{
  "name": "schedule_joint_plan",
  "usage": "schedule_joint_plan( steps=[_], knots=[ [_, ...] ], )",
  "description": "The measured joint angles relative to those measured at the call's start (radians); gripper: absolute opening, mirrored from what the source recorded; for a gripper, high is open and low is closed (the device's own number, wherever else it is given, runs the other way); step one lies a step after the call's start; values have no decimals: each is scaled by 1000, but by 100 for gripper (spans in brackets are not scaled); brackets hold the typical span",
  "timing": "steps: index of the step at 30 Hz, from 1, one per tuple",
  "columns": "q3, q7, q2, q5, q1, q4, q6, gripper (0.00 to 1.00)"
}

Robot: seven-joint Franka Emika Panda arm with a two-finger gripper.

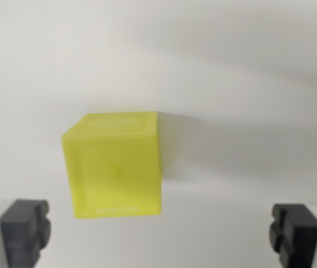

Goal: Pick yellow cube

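The yellow cube sits on the pale bench, left of centre between the spread fingers of the claw, touching neither. It looks like light, rigid plastic (smooth, perhaps slippery), so flat opposite side faces suit pinching.

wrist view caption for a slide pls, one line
Open hand with its two dark fingers spread wide, the yellow cube on a plain white surface between and beyond them, untouched.
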Motion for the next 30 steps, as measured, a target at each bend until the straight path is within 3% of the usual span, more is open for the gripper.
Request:
schedule_joint_plan(
  steps=[19, 30],
  knots=[
    [0, 2, 89, 6, 59, -48, 143, 100],
    [-1, 1, 123, 8, 61, -43, 172, 100]
  ],
)
